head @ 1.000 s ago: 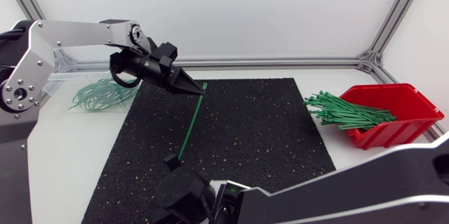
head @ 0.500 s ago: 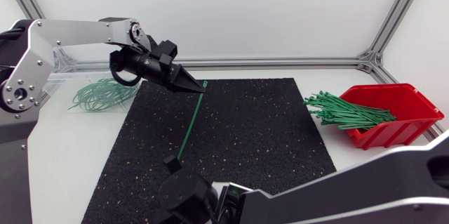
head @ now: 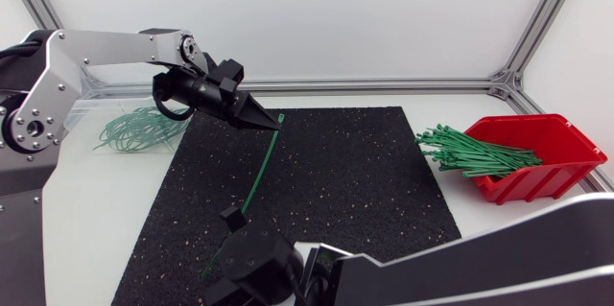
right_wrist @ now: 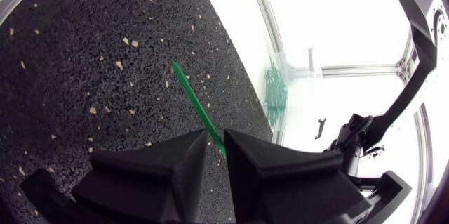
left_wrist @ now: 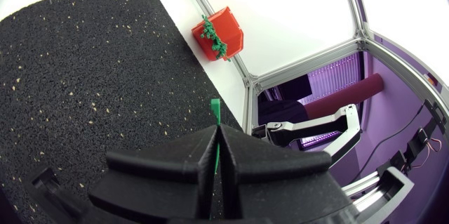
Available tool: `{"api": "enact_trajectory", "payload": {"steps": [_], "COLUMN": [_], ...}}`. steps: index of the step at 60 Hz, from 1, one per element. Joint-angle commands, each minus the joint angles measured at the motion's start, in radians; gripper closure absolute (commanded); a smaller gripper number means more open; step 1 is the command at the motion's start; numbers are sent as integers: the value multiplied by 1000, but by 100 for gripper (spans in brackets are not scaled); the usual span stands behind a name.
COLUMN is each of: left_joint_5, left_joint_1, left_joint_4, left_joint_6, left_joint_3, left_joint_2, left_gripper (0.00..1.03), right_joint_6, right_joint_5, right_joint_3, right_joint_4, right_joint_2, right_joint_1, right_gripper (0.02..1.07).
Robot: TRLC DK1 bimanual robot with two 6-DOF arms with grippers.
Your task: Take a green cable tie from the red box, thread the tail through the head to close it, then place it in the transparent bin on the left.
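A green cable tie (head: 261,167) stretches over the black mat (head: 355,172). My left gripper (head: 267,122) is shut on its far end, and in the left wrist view the tie (left_wrist: 215,108) pokes out past the shut fingertips of that gripper (left_wrist: 217,131). My right gripper (head: 237,222) is at the mat's near edge, around the tie's lower part. In the right wrist view the tie (right_wrist: 195,103) runs into the narrow gap of this gripper (right_wrist: 216,138), with a sliver of space still showing on one side. The red box (head: 542,179) full of green ties sits far right. The transparent bin (head: 88,95) at far left holds closed ties.
Green ties (head: 470,153) spill over the red box's left rim toward the mat. The frame's corner post (head: 504,81) stands behind the box. My right arm's long link (head: 480,258) crosses the near right of the table.
My right gripper's fingers have drawn closer together around the tie. The tie's tail now shows past the right gripper at the near side. The left gripper has stayed where it was.
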Motion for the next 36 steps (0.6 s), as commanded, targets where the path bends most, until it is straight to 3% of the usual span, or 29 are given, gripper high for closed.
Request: {"api": "enact_trajectory", "payload": {"steps": [1,31,36], "left_joint_5": [16,19,22], "left_joint_1": [-2,-11,-5], "left_joint_4": [-22,-25,-28], "left_joint_6": [26,27,26], "left_joint_3": [12,8,8], "left_joint_2": [16,3,3], "left_gripper": [100,100,100], "right_joint_6": [-4,-5,-7], "right_joint_5": [-9,-35,-35], "right_joint_3": [-22,2,-1], "right_joint_4": [9,9,2], "right_joint_2": [10,13,22], "right_joint_1": [0,-13,-19], "right_gripper": [85,85,77]}}
